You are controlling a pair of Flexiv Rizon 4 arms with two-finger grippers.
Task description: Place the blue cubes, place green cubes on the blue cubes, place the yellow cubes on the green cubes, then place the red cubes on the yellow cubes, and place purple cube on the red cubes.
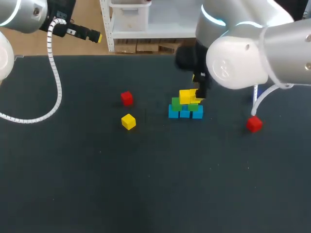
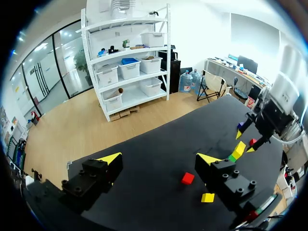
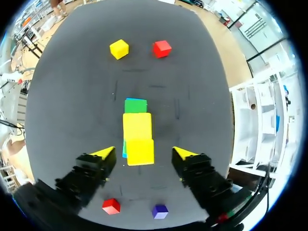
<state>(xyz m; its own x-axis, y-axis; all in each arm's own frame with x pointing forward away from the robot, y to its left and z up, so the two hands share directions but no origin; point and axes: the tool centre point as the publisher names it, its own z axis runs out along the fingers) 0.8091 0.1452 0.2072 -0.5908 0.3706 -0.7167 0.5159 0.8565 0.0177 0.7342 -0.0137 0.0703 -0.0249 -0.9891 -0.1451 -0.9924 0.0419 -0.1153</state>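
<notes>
The right arm [image 1: 243,53] comes in from the rear right corner and bends over the middle of the dark matte surface [image 1: 146,184], with its claw pointing down. The right claw [image 3: 144,153] hangs wide open astride the top of a small stack of cubes. One yellow-tipped finger stands on each side of the nearest cube, with a clear gap on both sides, so it holds nothing.

The stack stands just right of the surface's centre. Its base is a row of three bright blue cubes [image 1: 184,113] with small gaps between them, and the row's long axis runs side to side across the surface. Two green cubes [image 1: 176,103] sit on the blue ones along the same line. Two plain yellow cubes [image 3: 137,126] lie on the green layer, also in that line. In the right wrist view this line runs straight ahead from the claw, crosswise to its fingers. The yellow cube nearer the claw is turned slightly askew.

A loose yellow cube [image 1: 128,121] and a small red cube [image 1: 127,98] lie near each other, left of the stack. A second red cube [image 1: 253,124] lies to the stack's right, well apart from it, with a purple cube [image 3: 160,211] near it.

The left arm [image 1: 19,14] is raised at the rear left corner. The left claw [image 2: 159,159] is spread wide and empty, far from the cubes.
</notes>
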